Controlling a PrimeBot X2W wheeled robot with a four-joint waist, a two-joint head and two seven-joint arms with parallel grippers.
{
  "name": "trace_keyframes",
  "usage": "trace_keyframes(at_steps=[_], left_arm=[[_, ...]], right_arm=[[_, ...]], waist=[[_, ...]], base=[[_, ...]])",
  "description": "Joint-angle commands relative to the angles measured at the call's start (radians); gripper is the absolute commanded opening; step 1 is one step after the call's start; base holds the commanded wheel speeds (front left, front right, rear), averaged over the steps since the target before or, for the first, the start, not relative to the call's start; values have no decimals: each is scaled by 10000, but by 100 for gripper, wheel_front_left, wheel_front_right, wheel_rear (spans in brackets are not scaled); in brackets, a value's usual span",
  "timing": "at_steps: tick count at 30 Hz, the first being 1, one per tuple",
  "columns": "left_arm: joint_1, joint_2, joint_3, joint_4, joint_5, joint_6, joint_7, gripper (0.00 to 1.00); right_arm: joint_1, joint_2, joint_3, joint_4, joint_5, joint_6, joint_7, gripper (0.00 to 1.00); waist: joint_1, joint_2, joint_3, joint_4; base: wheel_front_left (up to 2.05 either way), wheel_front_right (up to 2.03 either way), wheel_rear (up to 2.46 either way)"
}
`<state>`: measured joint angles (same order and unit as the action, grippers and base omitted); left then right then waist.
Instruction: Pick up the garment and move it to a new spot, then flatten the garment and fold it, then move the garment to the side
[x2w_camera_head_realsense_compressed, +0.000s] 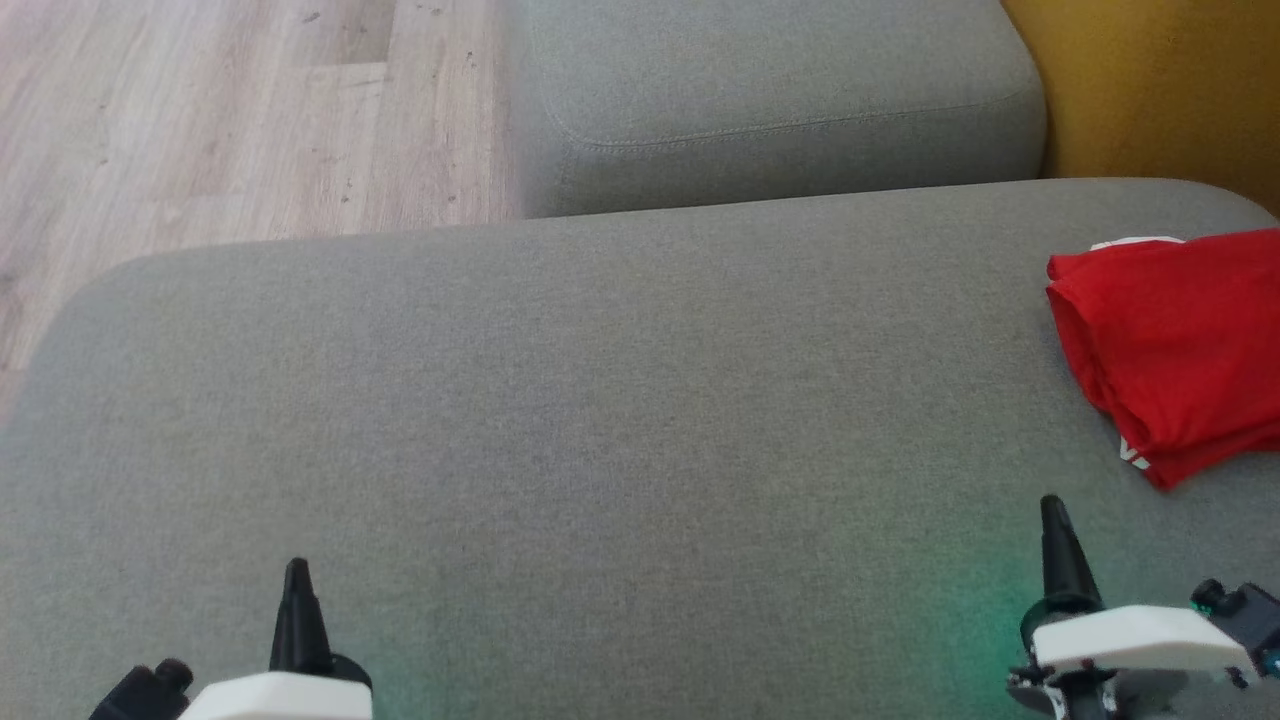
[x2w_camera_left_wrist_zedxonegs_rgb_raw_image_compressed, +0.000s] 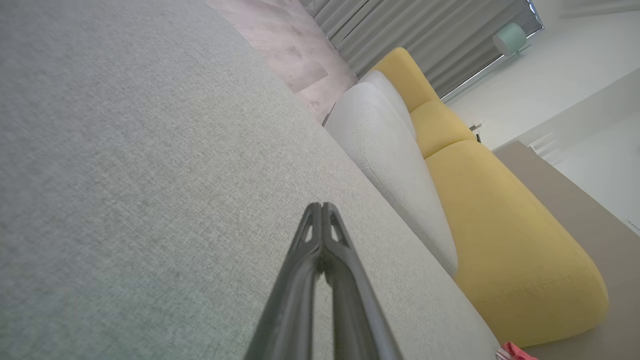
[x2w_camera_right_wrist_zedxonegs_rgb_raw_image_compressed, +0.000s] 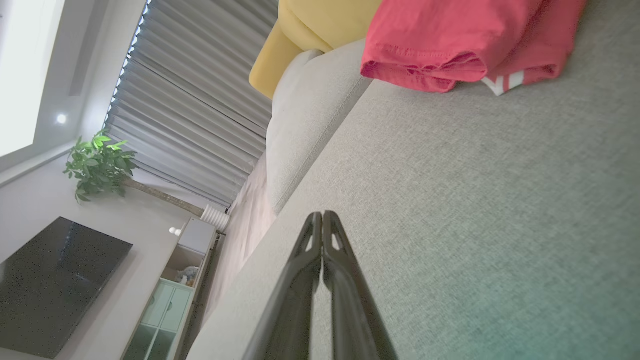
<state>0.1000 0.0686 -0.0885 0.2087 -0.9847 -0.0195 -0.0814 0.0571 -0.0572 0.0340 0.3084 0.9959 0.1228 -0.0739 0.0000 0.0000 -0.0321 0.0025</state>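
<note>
One red folded fabric garment with white trim (x2w_camera_head_realsense_compressed: 1180, 340) on show, lying at the far right of the wide grey fabric sofa seat (x2w_camera_head_realsense_compressed: 600, 400), its right side cut off by the edge of the head view. Its rounded folded edge faces the robot's left, towards the middle of the seat, and the near corner with the white marking points down at the right gripper (x2w_camera_head_realsense_compressed: 1050, 502). With that side out of frame, its long axis can't be called. From the right wrist, the garment (x2w_camera_right_wrist_zedxonegs_rgb_raw_image_compressed: 450, 35) sits ahead and to the right of the right gripper (x2w_camera_right_wrist_zedxonegs_rgb_raw_image_compressed: 322, 215), well apart. Two grippers counted. The left gripper (x2w_camera_head_realsense_compressed: 297, 570) is low on the left, fingers pressed together on nothing, and the wrist camera confirms those tips (x2w_camera_left_wrist_zedxonegs_rgb_raw_image_compressed: 320, 206) meet. The right one is likewise closed and empty. Beyond the seat lie one second grey cushion (x2w_camera_head_realsense_compressed: 780, 90), yellow upholstery (x2w_camera_head_realsense_compressed: 1160, 90) and pale wooden floor (x2w_camera_head_realsense_compressed: 200, 120)
</note>
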Motion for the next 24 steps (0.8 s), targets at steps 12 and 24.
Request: trace_keyframes(at_steps=[12,24], left_arm=[[-895,151,586,-127,-1603,-302,361,0],[-1228,149,871,8,-3057,-537,715,0]], right_arm=[[-809,-211,-179,-447,1579,53,350,0],[-1042,-212,-440,-509,2995,61,699,0]], waist=[[0,0,79,-6],[0,0,159,-11]], base=[[0,0,0],[0,0,0]])
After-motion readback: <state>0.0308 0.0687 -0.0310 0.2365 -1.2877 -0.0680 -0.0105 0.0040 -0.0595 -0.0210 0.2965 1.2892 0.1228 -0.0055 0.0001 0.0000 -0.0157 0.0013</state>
